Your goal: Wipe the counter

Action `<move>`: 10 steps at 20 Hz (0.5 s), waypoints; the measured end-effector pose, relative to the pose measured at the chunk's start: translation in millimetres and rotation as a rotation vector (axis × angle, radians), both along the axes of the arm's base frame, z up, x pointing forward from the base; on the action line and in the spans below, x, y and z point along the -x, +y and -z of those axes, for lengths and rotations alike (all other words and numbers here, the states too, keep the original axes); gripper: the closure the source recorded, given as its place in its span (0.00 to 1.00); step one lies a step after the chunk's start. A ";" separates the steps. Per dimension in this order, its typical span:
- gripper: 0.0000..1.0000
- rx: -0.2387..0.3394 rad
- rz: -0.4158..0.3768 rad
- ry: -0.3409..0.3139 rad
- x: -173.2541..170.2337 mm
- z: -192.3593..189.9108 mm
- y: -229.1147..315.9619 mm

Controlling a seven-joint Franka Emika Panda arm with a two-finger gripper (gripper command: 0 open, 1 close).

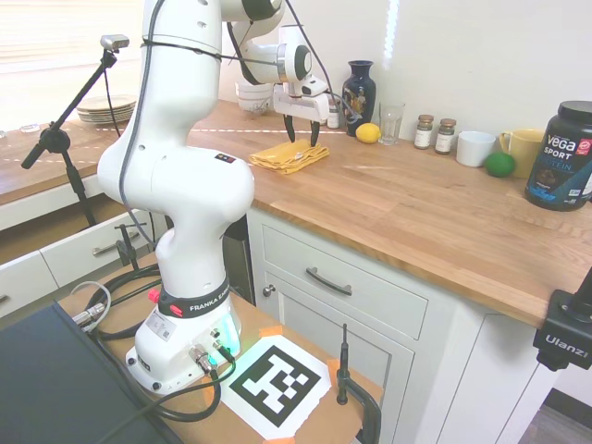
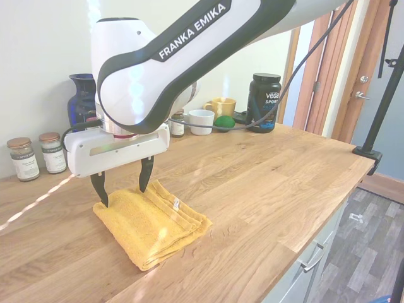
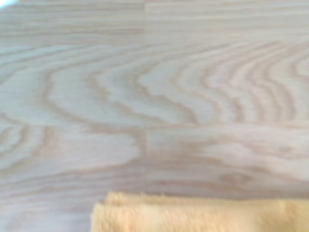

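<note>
Plain pale wall [image 2: 38,57], white panelled cabinets [image 1: 370,314] below, wooden door [image 2: 350,69] (metal handle), grey plank floor [image 2: 366,227].

A folded towel [image 2: 153,224] lies on the desk [image 2: 265,183], with the end effector [image 2: 123,187] directly over its rear edge, open fingers straddling the cloth. Against the wall behind it stand a vase [image 2: 82,95] and two spice jars [image 2: 38,154]. Further along the wall in the second exterior view sit another jar [image 2: 178,124], a mug [image 2: 202,121], a second mug [image 2: 221,107] behind it, a lime [image 2: 224,122] and a protein tub [image 2: 264,101]. In the first exterior view, a lemon [image 1: 368,133] and a glass [image 1: 391,122] rest beside the vase, and stacked plates [image 1: 106,109] lie at the far end.
</note>
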State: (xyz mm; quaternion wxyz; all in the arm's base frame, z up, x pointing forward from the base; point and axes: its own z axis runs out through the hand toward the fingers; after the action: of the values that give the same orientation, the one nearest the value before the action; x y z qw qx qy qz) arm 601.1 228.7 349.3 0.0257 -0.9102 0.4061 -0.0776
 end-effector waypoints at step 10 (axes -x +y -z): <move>0.00 0.005 -0.005 -0.022 19.3 -12.5 -5.0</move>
State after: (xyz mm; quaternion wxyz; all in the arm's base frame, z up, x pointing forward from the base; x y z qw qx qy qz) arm 581.8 223.7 361.9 0.0281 -0.9103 0.4034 -0.0887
